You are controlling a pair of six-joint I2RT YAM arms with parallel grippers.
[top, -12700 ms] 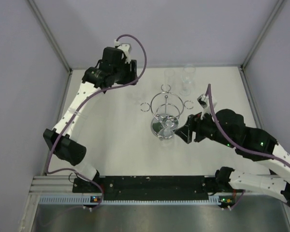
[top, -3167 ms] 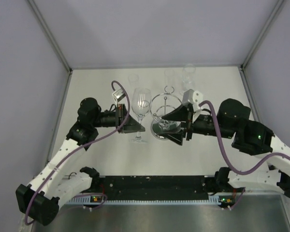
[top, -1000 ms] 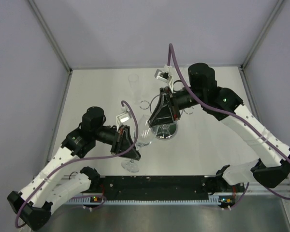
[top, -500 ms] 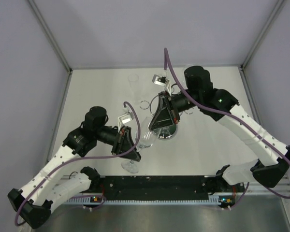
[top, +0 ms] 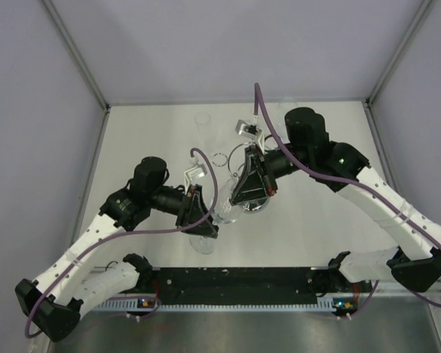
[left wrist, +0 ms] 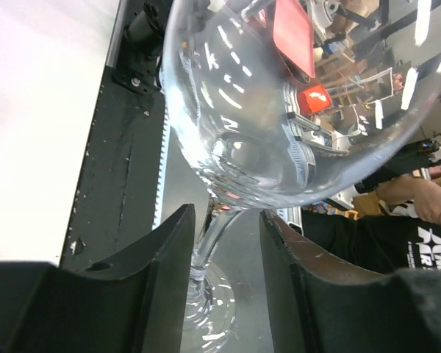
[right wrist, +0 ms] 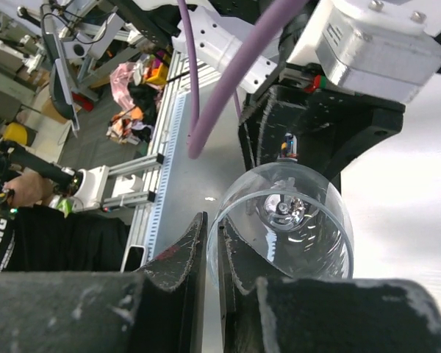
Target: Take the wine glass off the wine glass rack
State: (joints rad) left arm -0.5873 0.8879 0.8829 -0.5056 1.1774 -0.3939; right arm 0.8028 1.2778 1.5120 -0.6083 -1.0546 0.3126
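Note:
The wine glass (top: pixel 225 213) leans over the table in front of the wine glass rack (top: pixel 256 203), its foot (top: pixel 201 244) toward the near edge. My right gripper (top: pixel 244 193) is shut on the bowl's rim, one finger inside and one outside, as the right wrist view shows at the rim (right wrist: pixel 219 254). My left gripper (top: pixel 204 220) stands open around the stem (left wrist: pixel 214 234). The stem lies close to the left finger, with a gap to the right finger (left wrist: pixel 279 250). The bowl (left wrist: pixel 279 110) fills the upper left wrist view. The rack's mirrored base is partly hidden by my right gripper.
A small ring loop (top: pixel 219 157) of the rack shows to the left of my right gripper. A tall clear glass (top: pixel 203 122) stands near the back wall. The black rail (top: pixel 235 279) with both arm bases runs along the near edge. Grey walls enclose the table.
My left jaws have opened off the stem. My right jaws have closed on the bowl's rim. The glass has shifted slightly up and right.

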